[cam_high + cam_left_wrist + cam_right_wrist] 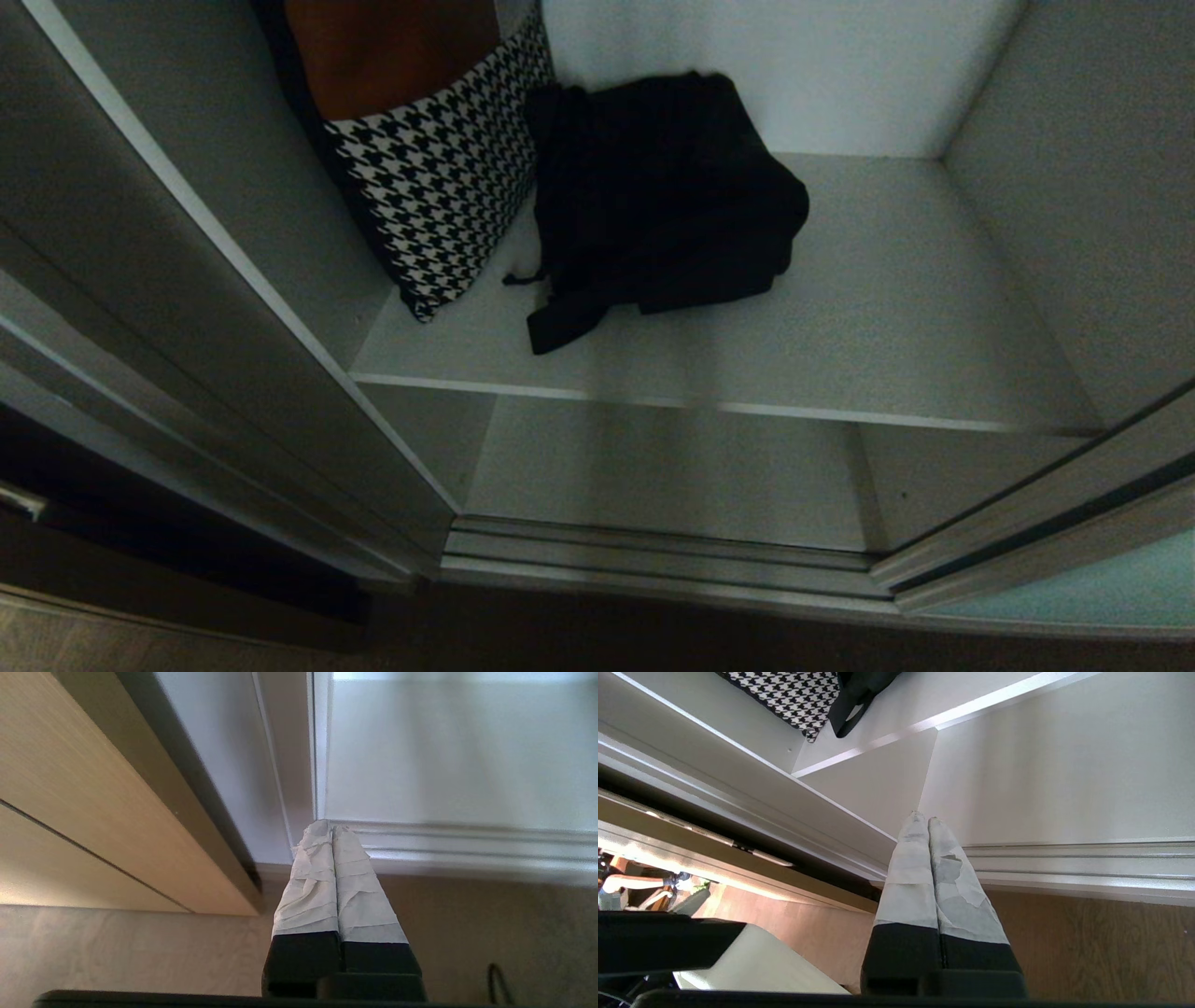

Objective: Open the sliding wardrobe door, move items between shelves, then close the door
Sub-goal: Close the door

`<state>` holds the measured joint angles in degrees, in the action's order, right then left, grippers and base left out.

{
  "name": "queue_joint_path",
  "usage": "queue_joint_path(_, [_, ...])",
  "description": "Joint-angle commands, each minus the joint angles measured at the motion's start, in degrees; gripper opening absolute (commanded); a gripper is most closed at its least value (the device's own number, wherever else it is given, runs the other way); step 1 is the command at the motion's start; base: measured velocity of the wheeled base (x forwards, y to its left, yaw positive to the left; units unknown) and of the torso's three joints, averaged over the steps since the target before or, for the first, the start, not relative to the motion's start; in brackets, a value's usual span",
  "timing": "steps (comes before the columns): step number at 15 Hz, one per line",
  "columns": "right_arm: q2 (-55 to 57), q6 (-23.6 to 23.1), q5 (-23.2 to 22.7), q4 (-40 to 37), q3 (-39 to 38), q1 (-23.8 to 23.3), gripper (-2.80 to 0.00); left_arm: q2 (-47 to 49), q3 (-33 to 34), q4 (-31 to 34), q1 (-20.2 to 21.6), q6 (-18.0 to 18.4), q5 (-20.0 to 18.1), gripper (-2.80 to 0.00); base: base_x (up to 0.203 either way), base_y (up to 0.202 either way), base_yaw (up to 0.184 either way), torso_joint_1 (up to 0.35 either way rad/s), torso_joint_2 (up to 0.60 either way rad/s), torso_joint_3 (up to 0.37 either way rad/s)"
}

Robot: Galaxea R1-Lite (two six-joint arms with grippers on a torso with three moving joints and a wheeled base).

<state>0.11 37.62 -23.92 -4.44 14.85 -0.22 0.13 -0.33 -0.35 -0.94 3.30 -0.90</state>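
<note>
Head view: the black bundle is seen upper centre on the upper shelf, leaning against a houndstooth bag, probably for support; the sliding door sits lower right, wardrobe open. Left wrist view: the left hand is closed, empty, near the door track. Right wrist view: the right hand is closed, empty.

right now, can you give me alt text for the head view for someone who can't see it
An open wardrobe with a black fabric bundle lying on a white-grey shelf, touching a houndstooth bag on its left. A lower shelf and the silver floor track sit below; no robot arm is in view.
</note>
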Motion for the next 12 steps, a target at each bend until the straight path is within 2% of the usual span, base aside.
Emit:
queue_joint_path(1, [-0.2,0.08,-0.16,-0.05,-0.17,0.04,-2.8,-0.13,0.24,0.09,-0.03,-0.49,0.02,-2.8,0.0,0.0,0.0,0.0,0.0,0.0])
queue_joint_path(12, [-0.2,-3.08,-1.39,-0.05,-1.49,0.04,-2.8,-0.13,0.24,0.04,-0.03,-0.53,0.02,-2.8,0.0,0.0,0.0,0.0,0.0,0.0])
